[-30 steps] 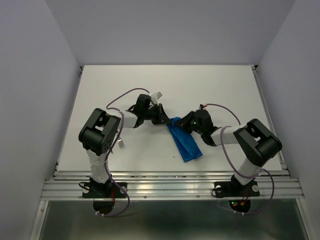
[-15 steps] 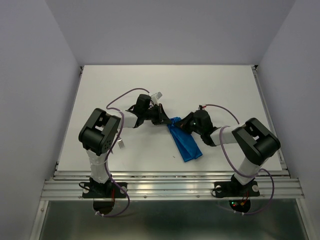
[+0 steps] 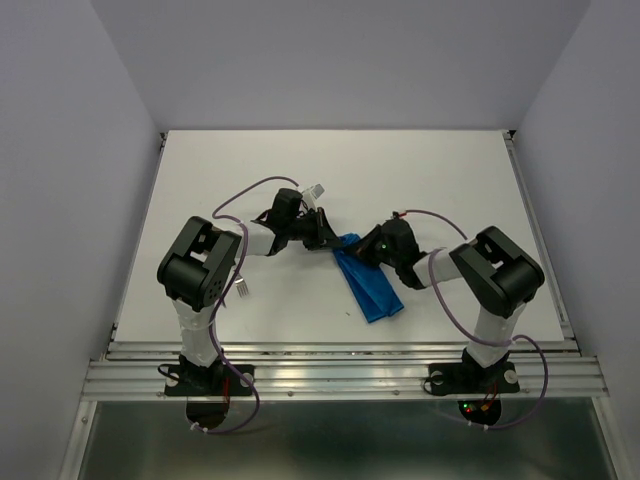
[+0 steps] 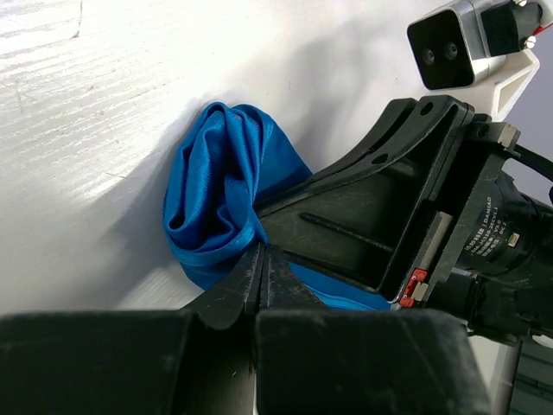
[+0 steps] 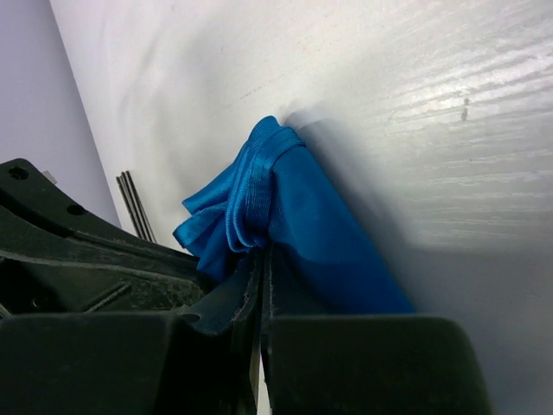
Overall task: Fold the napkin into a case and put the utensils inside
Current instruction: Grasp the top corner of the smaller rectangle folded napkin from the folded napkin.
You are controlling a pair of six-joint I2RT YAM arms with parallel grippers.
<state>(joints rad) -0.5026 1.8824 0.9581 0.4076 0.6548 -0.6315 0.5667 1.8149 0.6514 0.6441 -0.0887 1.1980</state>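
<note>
White worktop carries a folded blue napkin near its middle. The left gripper and right gripper (2 pairs of jaws pressed together) pinch its bunched far end.

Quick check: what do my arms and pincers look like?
The left arm and right arm: chunky black joints, white links, a thin purple cable looping along each. The left pincer and right pincer: matte black, flat tapering fingers. A green light glows on the right wrist.

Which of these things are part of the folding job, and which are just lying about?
Job: blue napkin, pinched by left gripper and right gripper; utensils, beside the left arm.
Not the job: white table; the arms' purple cables.
</note>
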